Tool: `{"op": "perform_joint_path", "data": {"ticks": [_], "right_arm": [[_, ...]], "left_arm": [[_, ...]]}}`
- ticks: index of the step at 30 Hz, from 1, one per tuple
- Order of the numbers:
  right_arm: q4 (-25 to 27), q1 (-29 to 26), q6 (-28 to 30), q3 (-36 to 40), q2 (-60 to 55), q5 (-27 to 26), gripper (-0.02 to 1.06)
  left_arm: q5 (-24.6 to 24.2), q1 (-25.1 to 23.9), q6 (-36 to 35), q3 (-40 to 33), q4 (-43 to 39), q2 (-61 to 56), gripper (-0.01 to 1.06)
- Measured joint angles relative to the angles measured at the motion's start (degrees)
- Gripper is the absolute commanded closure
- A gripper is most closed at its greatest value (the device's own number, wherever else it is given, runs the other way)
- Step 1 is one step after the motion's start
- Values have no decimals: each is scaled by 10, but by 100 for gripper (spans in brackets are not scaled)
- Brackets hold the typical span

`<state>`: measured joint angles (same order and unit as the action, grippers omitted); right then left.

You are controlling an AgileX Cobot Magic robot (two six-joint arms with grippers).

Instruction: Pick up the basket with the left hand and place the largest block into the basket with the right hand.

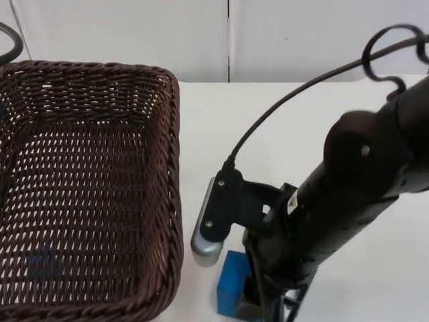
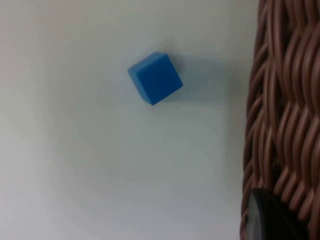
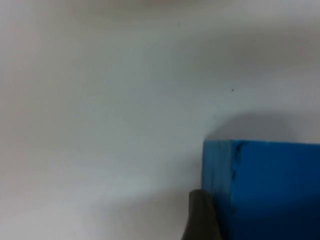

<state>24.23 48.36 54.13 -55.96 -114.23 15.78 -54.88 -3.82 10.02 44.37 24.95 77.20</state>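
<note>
The dark brown wicker basket (image 1: 175,168) fills the left of the top view, raised close to the camera. My left gripper grips its rim (image 2: 285,110), one fingertip (image 2: 270,217) pressed against the weave. The large blue block (image 1: 232,287) lies at the front of the table, just right of the basket. My right gripper (image 1: 258,302) is down on it. In the right wrist view a fingertip (image 3: 202,220) lies flush against the side of the large blue block (image 3: 270,185).
A small blue cube (image 2: 155,78) rests on the white table beside and below the basket; it shows faintly through the weave (image 1: 40,258). The right arm (image 1: 348,201) slants across the table's right half. The grey partition wall (image 1: 228,37) closes the back.
</note>
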Motion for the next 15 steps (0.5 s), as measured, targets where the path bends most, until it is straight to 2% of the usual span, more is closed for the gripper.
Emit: {"op": "perform_joint_path", "data": {"ticks": [2, 7, 8, 11, 15], "right_arm": [[0, -4, 0, 0, 9, 13, 105], [0, -48, 0, 0, 77, 111, 105], [0, -48, 0, 0, 77, 111, 105], [-1, -95, -1, 0, 133, 172, 105], [-2, -124, -8, 0, 189, 186, 105]], "left_arm": [[0, 0, 0, 0, 0, 0, 105], [0, 0, 0, 0, 0, 0, 105], [0, 0, 0, 0, 0, 0, 105], [1, 0, 0, 0, 0, 0, 105], [2, 0, 0, 0, 0, 0, 105]]}}
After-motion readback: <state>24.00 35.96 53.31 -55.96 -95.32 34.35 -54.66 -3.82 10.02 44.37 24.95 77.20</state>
